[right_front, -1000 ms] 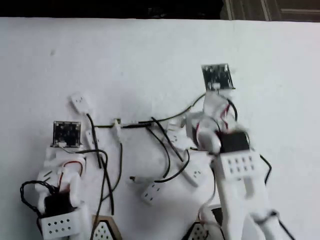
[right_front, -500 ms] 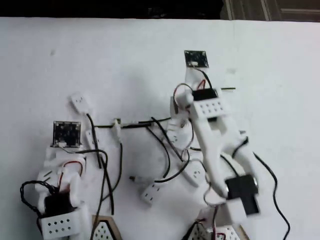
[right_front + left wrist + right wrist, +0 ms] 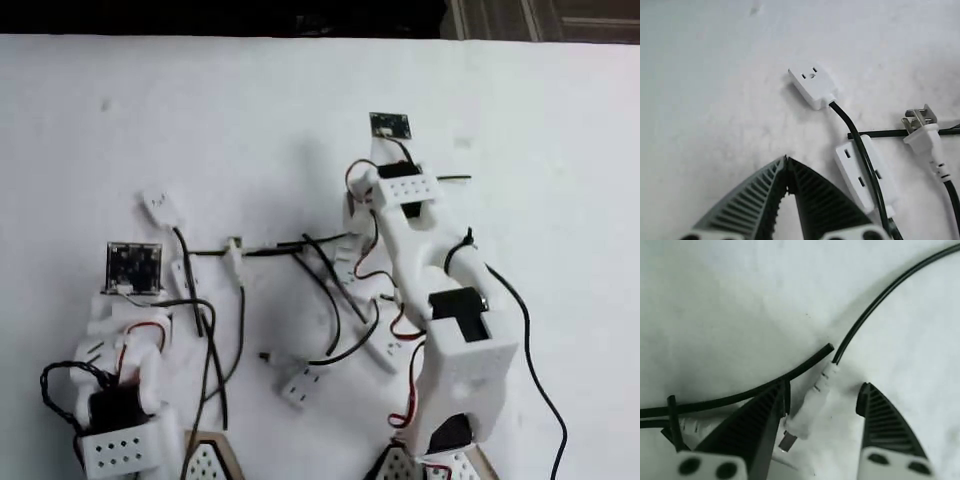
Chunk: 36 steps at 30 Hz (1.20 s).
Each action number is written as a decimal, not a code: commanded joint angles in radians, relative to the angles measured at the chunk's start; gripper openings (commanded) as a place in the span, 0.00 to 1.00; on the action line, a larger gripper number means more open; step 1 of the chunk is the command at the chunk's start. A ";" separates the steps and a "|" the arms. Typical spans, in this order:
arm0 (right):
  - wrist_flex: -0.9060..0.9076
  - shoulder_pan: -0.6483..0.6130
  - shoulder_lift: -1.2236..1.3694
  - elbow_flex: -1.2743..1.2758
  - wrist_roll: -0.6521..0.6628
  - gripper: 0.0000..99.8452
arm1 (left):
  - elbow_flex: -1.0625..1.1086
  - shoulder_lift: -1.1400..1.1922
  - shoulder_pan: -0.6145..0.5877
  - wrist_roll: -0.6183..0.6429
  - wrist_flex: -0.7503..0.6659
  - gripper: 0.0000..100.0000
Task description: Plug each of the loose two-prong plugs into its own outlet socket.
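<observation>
My left gripper is shut with nothing in it and hangs low over bare table. Beyond its tips lie a white outlet socket on a black cord, a longer white socket block and a loose white two-prong plug. My right gripper is open and straddles another white plug. That plug's prongs point back toward the wrist, and neither finger touches it. In the high view the right arm stretches over the tangle of cords, and the left arm sits at the near left.
Black cords loop across the table's middle. More white socket blocks lie near the front, with one socket at the left. A black cable runs off past the right gripper. The white table extends behind.
The right arm has stretched forward and to the left over the cords, with its wrist lowered toward the table. The left arm has kept still.
</observation>
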 commanded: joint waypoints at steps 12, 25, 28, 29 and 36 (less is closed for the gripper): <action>0.051 0.012 -0.010 -0.041 -0.003 0.05 | -0.005 -0.010 -0.007 0.006 0.009 0.02; 0.242 -0.002 -0.199 -0.049 0.052 0.02 | -0.005 -0.008 -0.007 0.006 0.009 0.02; 0.340 -0.013 -0.340 -0.034 0.054 0.02 | -0.005 -0.008 -0.007 0.006 0.009 0.02; 0.366 -0.015 -0.390 -0.017 0.054 0.02 | -0.005 -0.008 -0.007 0.006 0.009 0.02; 0.374 -0.110 -0.800 0.296 0.054 0.02 | -0.005 -0.012 -0.008 0.011 0.064 0.02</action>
